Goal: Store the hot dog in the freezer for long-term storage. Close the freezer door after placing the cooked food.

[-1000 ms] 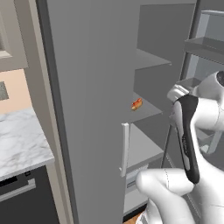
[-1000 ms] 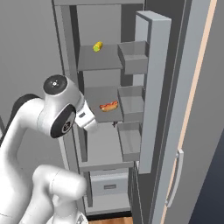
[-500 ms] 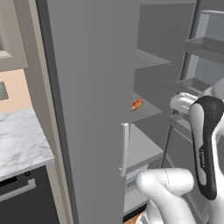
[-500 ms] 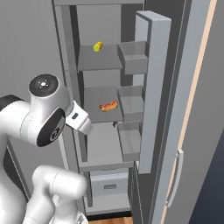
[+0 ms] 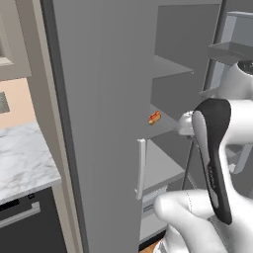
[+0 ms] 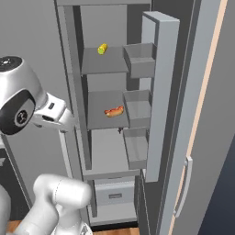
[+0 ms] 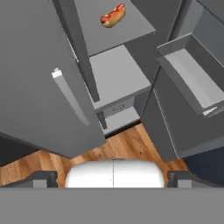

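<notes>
Hand view: the two dark fingertips of the gripper (image 7: 113, 177) stand far apart at the bottom corners, so the gripper is wide open, with nothing between its tips and nothing touching them. It looks down along the front of the tall narrow grey freezer (image 7: 114, 74) toward the wooden floor (image 7: 118, 146). The small reddish-brown hot dog in its tan-orange bun (image 7: 113, 15) lies on a grey shelf (image 7: 131, 24) near the top of this view, well apart from the gripper.

In the right base view, the hot dog (image 6: 114, 111) lies on the middle shelf (image 6: 98, 120) of the freezer (image 6: 105, 73), toward its front right part, near a grey bin of the door. A small round yellow item (image 6: 102, 48) sits on the shelf above. The tall grey freezer door with shelf bins on its inner face (image 6: 153, 92) stands open at the right, its bins facing the shelves. One small grey drawer is at the bottom of the compartment. The white arm is at the left, in front of the plain grey door.

In the left base view, the hot dog (image 5: 154, 117) shows just past the edge of the plain grey fridge door with a vertical bar handle (image 5: 99, 123). At the far left there is a white marble counter (image 5: 22, 165).
</notes>
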### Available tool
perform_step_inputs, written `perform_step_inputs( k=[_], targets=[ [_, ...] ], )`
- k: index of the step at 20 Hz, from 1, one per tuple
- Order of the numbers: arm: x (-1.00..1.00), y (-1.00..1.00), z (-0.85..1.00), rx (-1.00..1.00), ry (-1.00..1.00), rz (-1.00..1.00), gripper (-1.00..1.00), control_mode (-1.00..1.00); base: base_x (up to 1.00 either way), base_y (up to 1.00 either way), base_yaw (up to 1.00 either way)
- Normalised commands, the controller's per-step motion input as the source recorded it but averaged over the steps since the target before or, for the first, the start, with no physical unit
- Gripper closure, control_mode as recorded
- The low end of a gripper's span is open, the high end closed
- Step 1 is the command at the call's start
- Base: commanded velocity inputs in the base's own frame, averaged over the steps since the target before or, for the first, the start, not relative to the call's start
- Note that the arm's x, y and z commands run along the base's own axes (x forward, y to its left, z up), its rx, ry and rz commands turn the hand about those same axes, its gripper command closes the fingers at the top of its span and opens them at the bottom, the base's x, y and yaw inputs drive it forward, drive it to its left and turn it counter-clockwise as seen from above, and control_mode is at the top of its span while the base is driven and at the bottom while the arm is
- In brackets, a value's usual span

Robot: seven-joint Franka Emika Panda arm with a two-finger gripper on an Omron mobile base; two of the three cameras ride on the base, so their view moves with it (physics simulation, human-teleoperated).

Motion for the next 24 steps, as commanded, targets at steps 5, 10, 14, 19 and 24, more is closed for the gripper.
perform_step_inputs(
  k=[5,10,14,19,24],
  targets=[
    [-0.28,0.12,-0.34,-0.2,0.14,0.0,-1.0,-1.0,0.0,0.0,0.0],
    [0.0,-0.01,-0.24,0.06,0.17,0.0,-1.0,-1.0,0.0,0.0,0.0],
    [0.09,-0.22,-0.18,0.16,0.11,0.01,-1.0,-1.0,0.0,0.0,0.0],
    [0.0,-0.09,-0.46,0.01,0.12,0.0,-1.0,-1.0,0.0,0.0,0.0],
    [0.0,0.0,-0.09,0.0,0.01,0.0,-1.0,-1.0,0.0,0.0,0.0]
  ],
)
